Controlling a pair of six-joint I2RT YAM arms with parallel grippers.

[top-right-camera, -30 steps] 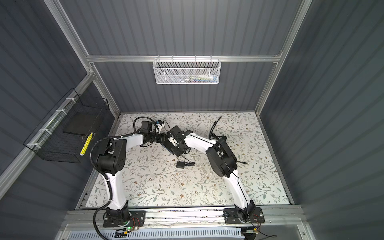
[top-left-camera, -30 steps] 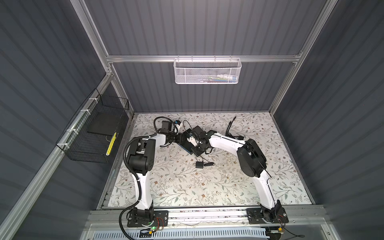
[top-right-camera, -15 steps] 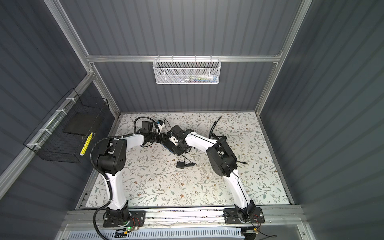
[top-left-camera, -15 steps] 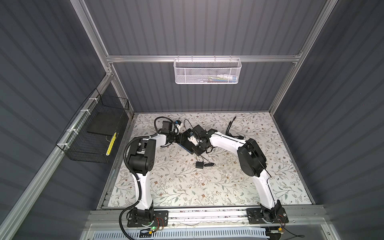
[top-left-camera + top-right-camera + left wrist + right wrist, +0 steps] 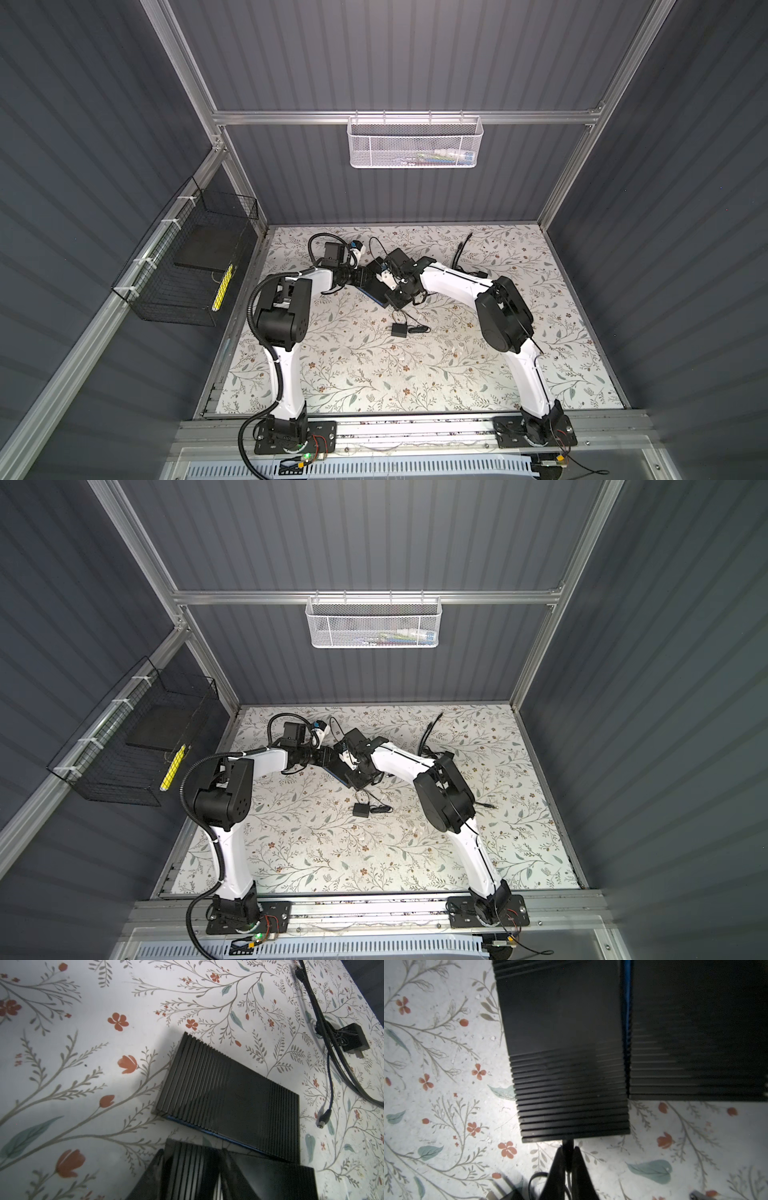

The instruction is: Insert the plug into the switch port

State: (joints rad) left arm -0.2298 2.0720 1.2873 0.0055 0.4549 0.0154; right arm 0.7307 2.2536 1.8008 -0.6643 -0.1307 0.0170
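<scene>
left gripper [image 5: 362,277]: low at the box's 9 o'clock, my forearm reaching in from 8. I cannot tell whether it grasps anything.
dark slab [image 5: 695,1032]: ridged, just beside the box's long side away from my left gripper. I cannot tell what it is.
box [image 5: 228,1095]: flat on the table [image 5: 415,374], at 11 o'clock from its middle, with blue edge [image 5: 207,1131] toward my left arm.
port: in the short end facing my right gripper [image 5: 568,1149]; the socket itself is hidden from me.
plug [image 5: 568,1144]: tip at that end face, cable [image 5: 566,1180] running behind. I cannot tell whether it is seated or only touching.
axis: the box's length runs 12 to 6 from my right gripper, with the plug in line, so I judge the push goes straight to 12.
right gripper: clenched on the plug, wrist bent down, forearm in from 3 to 4.
</scene>
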